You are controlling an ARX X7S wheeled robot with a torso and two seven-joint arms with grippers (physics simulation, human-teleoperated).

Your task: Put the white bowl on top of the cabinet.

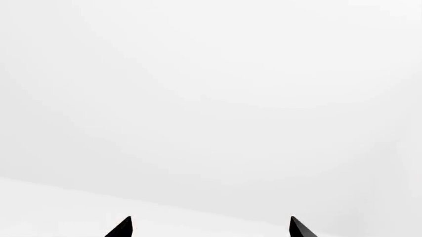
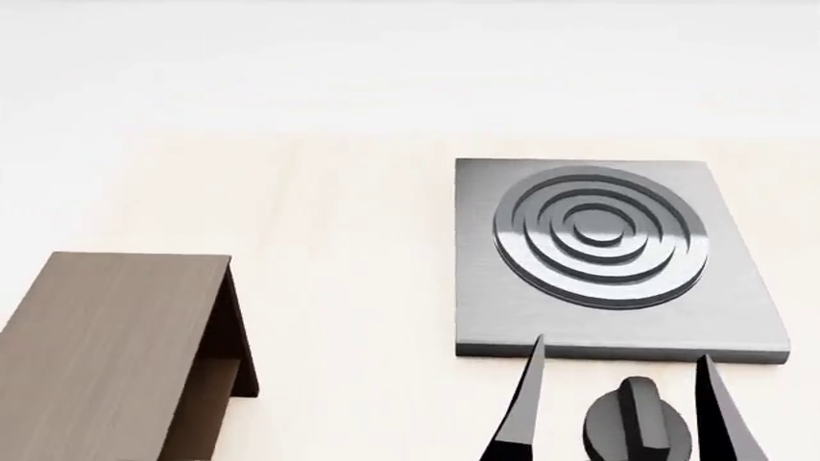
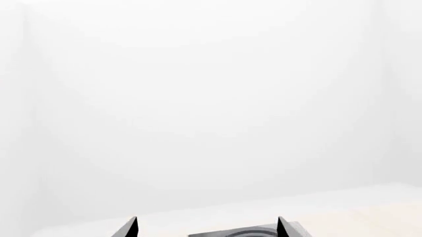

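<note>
My right pincer (image 2: 621, 403) spread, empty, over the stove knob (image 2: 637, 421) — white bowl unseen, so look around first.

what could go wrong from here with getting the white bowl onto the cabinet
1. No white bowl shows in any view, so the arms may move without a target.
2. The right end effector hangs open around the dark round knob before the square grey ringed stove plate; it might bump it.
3. The long wood-grain cabinet is cut off at the head view's edge.
</note>
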